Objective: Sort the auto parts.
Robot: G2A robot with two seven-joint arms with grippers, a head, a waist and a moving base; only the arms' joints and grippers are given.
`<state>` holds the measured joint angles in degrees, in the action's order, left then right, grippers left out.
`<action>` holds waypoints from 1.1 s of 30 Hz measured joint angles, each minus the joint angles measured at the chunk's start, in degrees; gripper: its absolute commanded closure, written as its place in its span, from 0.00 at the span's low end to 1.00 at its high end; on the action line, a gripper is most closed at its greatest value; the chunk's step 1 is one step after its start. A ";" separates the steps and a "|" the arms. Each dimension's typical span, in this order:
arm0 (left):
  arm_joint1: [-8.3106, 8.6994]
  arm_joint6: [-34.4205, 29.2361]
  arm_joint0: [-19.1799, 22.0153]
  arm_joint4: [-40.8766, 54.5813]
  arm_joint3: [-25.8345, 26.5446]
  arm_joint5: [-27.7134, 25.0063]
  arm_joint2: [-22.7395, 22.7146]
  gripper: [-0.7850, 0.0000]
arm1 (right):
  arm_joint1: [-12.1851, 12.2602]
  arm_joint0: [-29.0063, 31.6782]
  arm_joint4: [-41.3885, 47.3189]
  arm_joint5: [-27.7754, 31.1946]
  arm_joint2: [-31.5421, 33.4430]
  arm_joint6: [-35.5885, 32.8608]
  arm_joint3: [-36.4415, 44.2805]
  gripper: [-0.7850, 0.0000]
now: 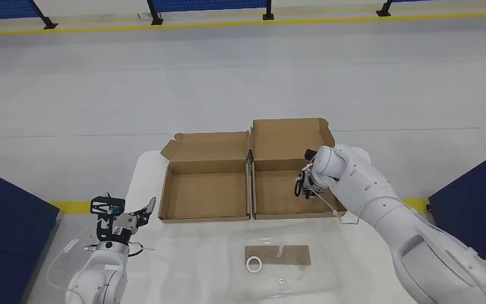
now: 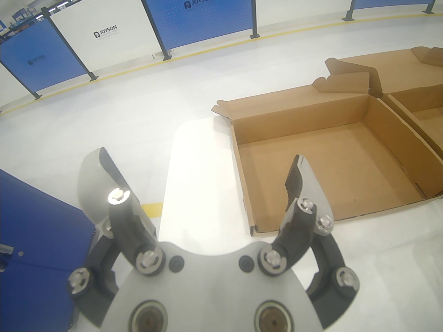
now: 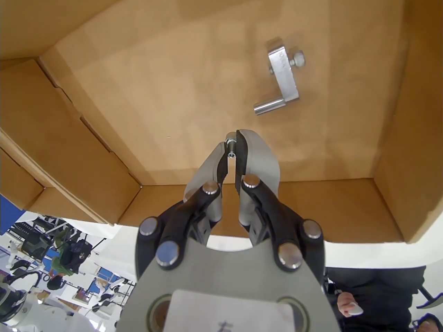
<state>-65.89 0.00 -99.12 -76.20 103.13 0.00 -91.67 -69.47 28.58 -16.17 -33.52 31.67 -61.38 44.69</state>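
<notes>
Two open cardboard boxes stand side by side on the white table: a left box (image 1: pixel 205 194) and a right box (image 1: pixel 288 163). My right gripper (image 3: pixel 233 141) hangs above the right box's floor, shut on a small metal bolt (image 3: pixel 231 145). A silver crank-shaped metal part (image 3: pixel 282 79) lies on that box's floor beyond the fingertips. In the top view the right gripper (image 1: pixel 305 186) sits over the right box's right side. My left gripper (image 2: pixel 204 177) is open with nothing between its fingers, near the table's left edge, short of the left box (image 2: pixel 332 160).
A clear plastic bag (image 1: pixel 281 266) lies at the table's front with a brown cardboard strip (image 1: pixel 277 254) and a white ring (image 1: pixel 254 264) on it. The table's left strip (image 2: pixel 197 181) is bare.
</notes>
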 measured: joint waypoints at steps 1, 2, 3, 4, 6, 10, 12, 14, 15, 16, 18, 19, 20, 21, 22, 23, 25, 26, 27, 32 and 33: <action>0.00 0.00 0.00 0.00 0.00 0.00 0.00 0.00 | -0.14 0.03 -0.15 -0.28 -0.07 0.21 -0.16 1.00; 0.00 0.00 0.00 0.00 0.00 0.00 0.00 0.00 | -0.34 0.04 -0.36 -0.59 -0.18 0.47 -0.44 1.00; 0.00 0.00 0.00 0.00 0.00 0.00 0.00 0.00 | -0.50 0.03 -0.46 -0.76 -0.24 0.65 -0.67 1.00; 0.00 0.00 0.00 0.00 0.00 0.00 0.00 0.00 | -0.66 0.01 -0.53 -0.87 -0.28 0.84 -0.91 1.00; 0.00 0.00 0.00 0.00 0.00 0.00 0.00 0.00 | -1.02 -0.05 -0.77 -1.05 -0.40 1.30 -1.50 1.00; 0.00 0.00 0.00 0.00 0.00 0.00 0.00 0.00 | -1.65 -0.23 -0.95 -1.03 -0.50 1.52 -2.69 1.00; 0.00 0.00 0.00 0.00 0.00 0.00 0.00 0.00 | -1.98 -0.34 -1.00 -1.20 -0.52 1.62 -3.31 1.00; 0.00 0.00 0.00 0.00 0.00 0.00 0.00 0.00 | -2.29 -0.43 -1.04 -1.17 -0.52 1.70 -3.83 0.86; 0.00 0.00 0.00 0.00 0.00 0.00 0.00 0.00 | -2.40 -0.45 -1.06 -1.10 -0.51 1.70 -4.06 0.84; 0.00 0.00 0.00 0.00 0.00 0.00 0.00 0.00 | -2.51 -0.48 -1.09 -1.02 -0.50 1.69 -4.29 0.82; 0.00 0.00 0.00 0.00 0.00 0.00 0.00 0.00 | -2.76 -0.55 -1.17 -0.82 -0.45 1.67 -4.81 0.78; 0.00 0.00 0.00 0.00 0.00 0.00 0.00 0.00 | -2.86 -0.59 -1.21 -0.75 -0.43 1.65 -5.01 0.76; 0.00 0.00 0.00 0.00 0.00 0.00 0.00 0.00 | -2.98 -0.64 -1.27 -0.64 -0.40 1.62 -5.26 0.68; 0.00 0.00 0.00 0.00 0.00 0.00 0.00 0.00 | -3.07 -0.67 -1.34 -0.54 -0.39 1.59 -5.43 0.63; 0.00 0.00 0.00 0.00 0.00 0.00 0.00 0.00 | -3.16 -0.70 -1.42 -0.43 -0.37 1.56 -5.59 0.60; 0.00 0.00 0.00 0.00 0.00 0.00 0.00 0.00 | -3.26 -0.75 -1.52 -0.32 -0.33 1.54 -5.76 0.55; 0.00 0.00 0.00 0.00 0.00 0.00 0.00 0.00 | -3.37 -0.84 -1.64 -0.14 -0.20 1.51 -5.89 0.30; 0.00 0.00 0.00 0.00 0.00 0.00 0.00 0.00 | -3.40 -0.92 -1.68 0.06 -0.04 1.42 -5.86 0.15; 0.00 0.00 0.00 0.00 0.00 0.00 0.00 0.00 | -3.39 -0.99 -1.68 0.29 0.13 1.28 -5.77 0.00; 0.00 0.00 0.00 0.00 0.00 0.00 0.00 0.00 | -2.48 -1.36 -1.09 1.90 2.26 -0.38 -3.60 0.00; 0.00 0.00 0.00 0.00 0.00 0.00 0.00 0.00 | -2.16 -1.32 -0.91 2.27 2.85 -0.87 -2.87 0.00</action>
<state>-65.89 0.00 -99.12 -76.20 103.13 0.00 -91.67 -71.63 27.26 -17.08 -31.25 34.53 -62.25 41.82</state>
